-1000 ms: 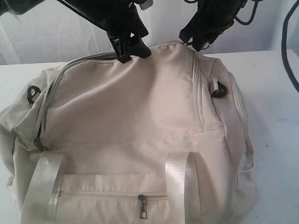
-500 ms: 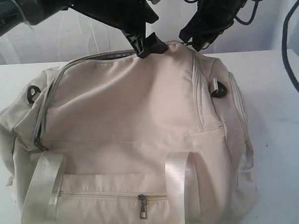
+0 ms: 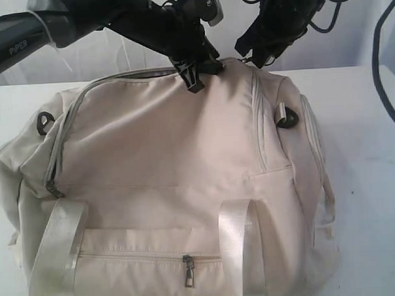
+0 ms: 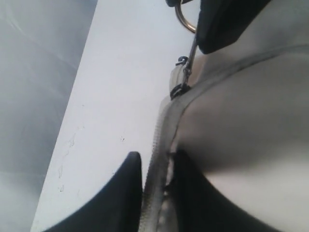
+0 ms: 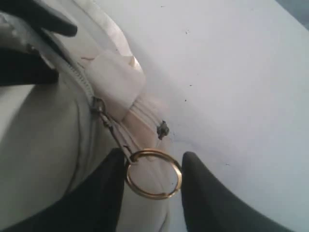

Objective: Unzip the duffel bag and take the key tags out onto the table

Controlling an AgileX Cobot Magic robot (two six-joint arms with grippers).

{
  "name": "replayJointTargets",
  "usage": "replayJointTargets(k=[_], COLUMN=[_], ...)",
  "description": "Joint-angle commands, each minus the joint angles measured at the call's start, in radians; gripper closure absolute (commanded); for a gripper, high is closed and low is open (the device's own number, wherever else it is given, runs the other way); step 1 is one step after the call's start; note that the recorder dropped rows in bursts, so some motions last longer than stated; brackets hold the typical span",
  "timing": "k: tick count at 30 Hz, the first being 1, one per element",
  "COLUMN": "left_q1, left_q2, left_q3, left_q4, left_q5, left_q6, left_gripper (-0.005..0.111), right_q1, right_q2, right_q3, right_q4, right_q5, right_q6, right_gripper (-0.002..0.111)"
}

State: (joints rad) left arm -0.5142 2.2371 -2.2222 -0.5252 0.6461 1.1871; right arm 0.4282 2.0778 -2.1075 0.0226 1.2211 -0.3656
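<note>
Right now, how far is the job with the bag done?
Done: nothing yet; the duffel bag has its zip shut, no key tags seen. In hand: the right gripper holds the zip's metal ring; the left gripper straddles the zip. Left: open it, take the tags out onto the table.

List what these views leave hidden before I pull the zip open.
- Key tags: in no view; the duffel bag fabric would cover them.
- Right gripper: right wrist view, zip ring lies between its jaws; shadow hides any clamp.
- Left gripper: left wrist view, zip band fills the gap; pinch unclear.
- Bag's bottom: exterior view, cut by the frame edge.
</note>
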Motion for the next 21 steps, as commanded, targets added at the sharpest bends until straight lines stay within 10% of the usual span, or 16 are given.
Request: replayJointTargets(k=[1,21], left_q1=[-0.006,-0.006], left_q2=[-0.005,-0.026], left_q3=[0.001,-0.001], left_q4=[0.047,0.197], left_q5=[0.009,0.006], left_q6=[-0.008,-0.192], left_gripper=[0.104,0.107], right_q1=[-0.01,-0.01], right_q2=[-0.023,-0.195], right_q3=[0.005,0.177], right_q4=[0.015,0.107], right_q5=[0.0,0.0], right_q6=[0.004,0.023], right_gripper=[0.108,0.108])
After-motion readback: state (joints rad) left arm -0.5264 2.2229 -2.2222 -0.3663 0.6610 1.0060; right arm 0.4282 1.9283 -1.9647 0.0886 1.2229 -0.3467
